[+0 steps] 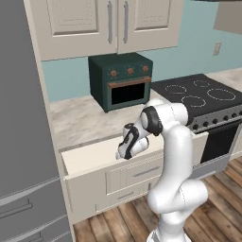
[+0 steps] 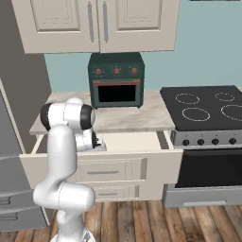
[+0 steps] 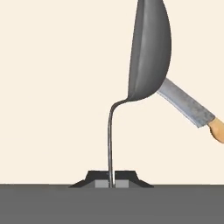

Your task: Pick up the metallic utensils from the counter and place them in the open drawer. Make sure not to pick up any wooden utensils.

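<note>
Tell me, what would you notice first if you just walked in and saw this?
The white robot arm bending down over the open drawer below the counter. In the hand view, its gripper is shut on the thin handle of a grey metal spoon, held over the drawer's cream floor, where a knife with an orange handle already lies. Behind it, a dark green toaster oven sits on the counter.

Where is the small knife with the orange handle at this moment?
In the hand view, the small steel-bladed knife lies at the right on the cream drawer floor, partly behind the bowl of the grey metal spoon.
</note>
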